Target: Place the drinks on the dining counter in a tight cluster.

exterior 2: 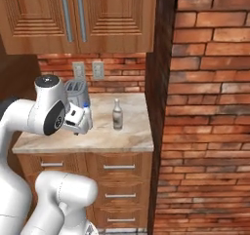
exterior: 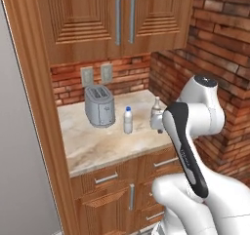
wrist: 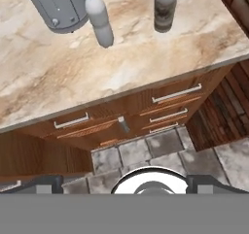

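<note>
Because the slim white bottle stands just beside the steel toaster on the small marbled counter in the left base view, you risk clipping the toaster if you come at that bottle from the toaster's side. The grey-brown bottle stands further right on the same top, and the gripper covers its lower part, so you cannot judge its footing from here.

In the right base view, the gripper hangs at the near edge of the counter, close in front of the white bottle, of which you see the blue cap and the right side of the body. The hand's body hides the jaws, but they stand fully apart and nothing is held. Any sweep forward could topple that bottle. The grey-brown bottle stands clear, near the brick wall; a knock could send it against that wall.

In the hand view, both bottles and the toaster sit at the top, partly cut off, with the drawers and floor below. The finger tips are hard to make out at the bottom edge. You see neither the dining counter nor an amber juice bottle, so their places remain unknown.
</note>
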